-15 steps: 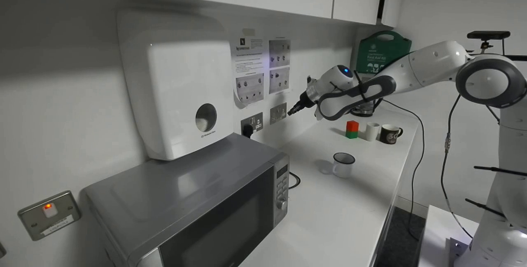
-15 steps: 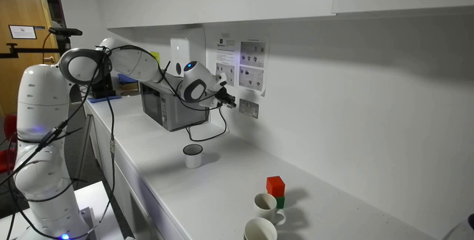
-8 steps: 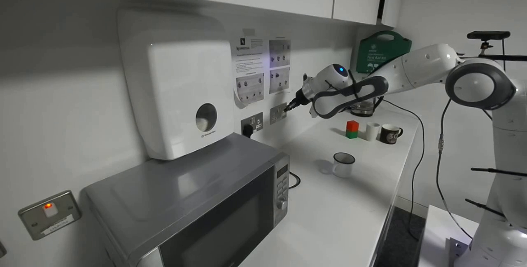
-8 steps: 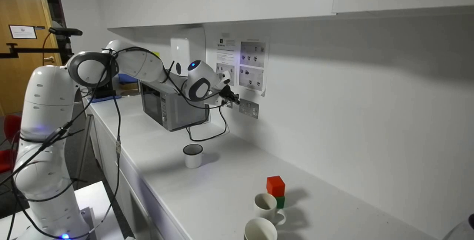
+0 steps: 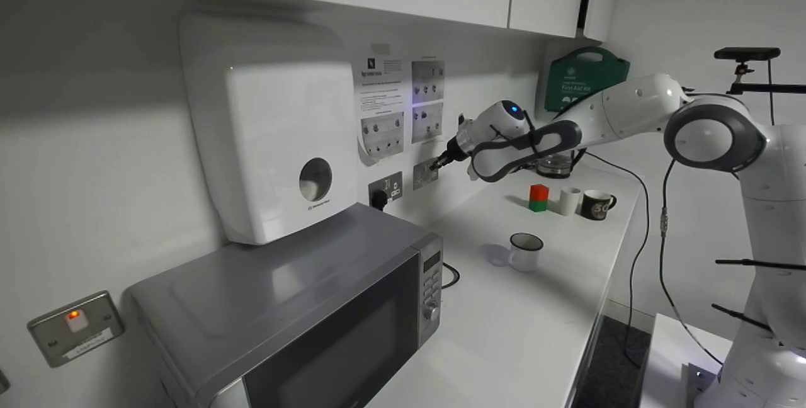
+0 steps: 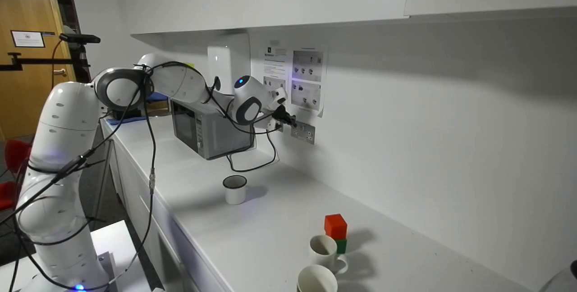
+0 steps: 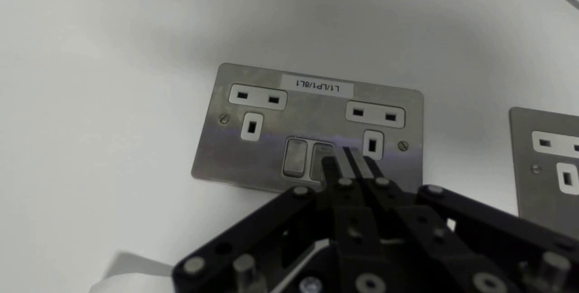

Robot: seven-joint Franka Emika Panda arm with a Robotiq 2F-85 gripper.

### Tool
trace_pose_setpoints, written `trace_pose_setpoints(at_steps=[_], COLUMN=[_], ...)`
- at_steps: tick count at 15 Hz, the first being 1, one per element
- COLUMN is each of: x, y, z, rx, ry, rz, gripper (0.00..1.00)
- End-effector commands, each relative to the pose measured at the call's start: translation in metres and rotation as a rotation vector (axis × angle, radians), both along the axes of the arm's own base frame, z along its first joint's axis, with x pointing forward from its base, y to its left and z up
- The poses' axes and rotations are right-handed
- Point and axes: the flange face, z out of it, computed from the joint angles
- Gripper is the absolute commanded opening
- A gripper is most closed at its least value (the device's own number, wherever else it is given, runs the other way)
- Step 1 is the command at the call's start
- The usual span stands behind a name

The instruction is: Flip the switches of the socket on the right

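Since a flip likely wants one stiff poker, fingers (image 7: 344,163) are together in front of the socket (image 7: 316,119); switches (image 7: 295,157) sit midway along its unlabelled long edge, can't tell if touching

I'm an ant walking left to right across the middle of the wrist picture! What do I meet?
You climb onto the socket, then: left screw → lower left pin hole → left switch → right switch, partly covered → gripper at its tips → right screw → another socket, cut off by the picture's edge.
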Motion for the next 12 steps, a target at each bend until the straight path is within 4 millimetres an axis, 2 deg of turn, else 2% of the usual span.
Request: trace_pose_setpoints(at_steps=[1,7,12], x=[0.011,0.019,0.025], y=[-0.01,-0.018,-0.013], z=[0.005,0.005,0.003], rx=[-0.031,-0.031,-0.026], ry=[-0.019,-0.025,-0.025], rz=[0.013,0.004,0.014], gripper=[0.0,0.0,0.0])
